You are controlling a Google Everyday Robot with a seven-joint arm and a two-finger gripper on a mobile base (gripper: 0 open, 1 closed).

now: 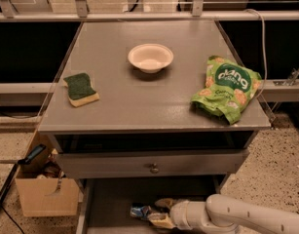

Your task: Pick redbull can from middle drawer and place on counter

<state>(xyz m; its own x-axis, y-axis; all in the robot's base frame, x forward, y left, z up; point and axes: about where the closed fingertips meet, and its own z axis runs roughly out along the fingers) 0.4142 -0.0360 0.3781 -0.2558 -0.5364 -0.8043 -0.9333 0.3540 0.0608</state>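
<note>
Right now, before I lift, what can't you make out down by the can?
Camera view, redbull can: right end hidden by the gripper in the drawer.
Camera view, middle drawer: front cut off by the bottom edge; back hidden under the upper drawer front.
</note>
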